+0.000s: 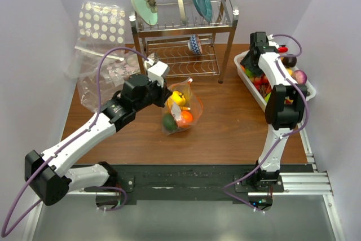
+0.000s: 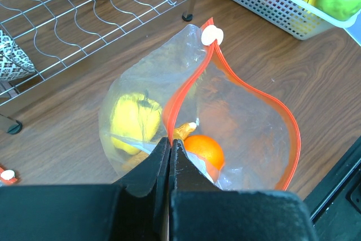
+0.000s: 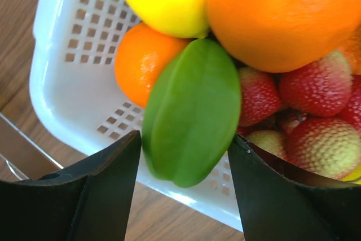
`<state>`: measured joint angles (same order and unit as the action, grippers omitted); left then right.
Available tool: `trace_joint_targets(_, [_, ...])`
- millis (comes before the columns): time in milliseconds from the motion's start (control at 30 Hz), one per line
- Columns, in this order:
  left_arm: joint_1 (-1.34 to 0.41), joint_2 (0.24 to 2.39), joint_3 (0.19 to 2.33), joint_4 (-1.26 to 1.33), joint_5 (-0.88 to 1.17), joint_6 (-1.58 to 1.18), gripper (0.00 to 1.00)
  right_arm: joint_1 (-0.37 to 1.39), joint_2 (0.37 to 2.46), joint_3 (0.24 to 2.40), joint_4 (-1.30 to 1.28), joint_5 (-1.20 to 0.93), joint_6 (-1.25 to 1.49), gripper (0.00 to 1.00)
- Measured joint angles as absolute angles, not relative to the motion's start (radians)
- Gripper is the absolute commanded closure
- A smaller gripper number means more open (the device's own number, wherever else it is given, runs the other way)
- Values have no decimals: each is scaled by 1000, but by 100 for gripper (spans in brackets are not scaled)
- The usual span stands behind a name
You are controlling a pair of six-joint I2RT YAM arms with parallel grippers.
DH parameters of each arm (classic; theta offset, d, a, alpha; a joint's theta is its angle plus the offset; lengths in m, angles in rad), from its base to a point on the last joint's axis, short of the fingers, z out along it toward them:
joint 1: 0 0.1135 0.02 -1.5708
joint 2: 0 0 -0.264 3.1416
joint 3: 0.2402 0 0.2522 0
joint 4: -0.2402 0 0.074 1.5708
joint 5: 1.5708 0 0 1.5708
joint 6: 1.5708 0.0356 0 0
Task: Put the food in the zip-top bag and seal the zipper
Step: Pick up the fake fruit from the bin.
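left gripper (image 2: 170,144) clamped shut on the near rim of the zip-top bag (image 2: 251,139), pinching the zipper (image 2: 286,119). bag stands open mid-table, just ahead of the fingers, with a yellow pepper (image 2: 134,119) and an orange (image 2: 204,150) inside. right gripper (image 3: 185,139) over the white basket (image 3: 62,83) at the table's right edge, fingers on both sides of a green fruit (image 3: 192,105), closing on it.

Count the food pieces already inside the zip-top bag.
4 show in the zip-top bag: a yellow piece farthest back, a small yellow-orange piece just in front of it, an orange piece front right, a dark green piece front left. The left gripper and crinkled plastic may hide more.
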<state>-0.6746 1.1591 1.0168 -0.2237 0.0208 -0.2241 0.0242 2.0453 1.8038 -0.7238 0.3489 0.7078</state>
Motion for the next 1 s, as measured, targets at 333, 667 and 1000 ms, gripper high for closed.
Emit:
trace_joint_targets(333, [-675, 1159, 1017, -224, 21, -224, 100, 20, 2041, 1776, -713, 376, 718, 62])
trace_joint_targets(667, [-675, 1159, 1016, -224, 21, -224, 100, 20, 1913, 1725, -701, 355, 714, 63])
trace_joint_targets(1000, [-674, 1159, 1016, -224, 22, -224, 100, 20, 1633, 1580, -606, 205, 691, 66])
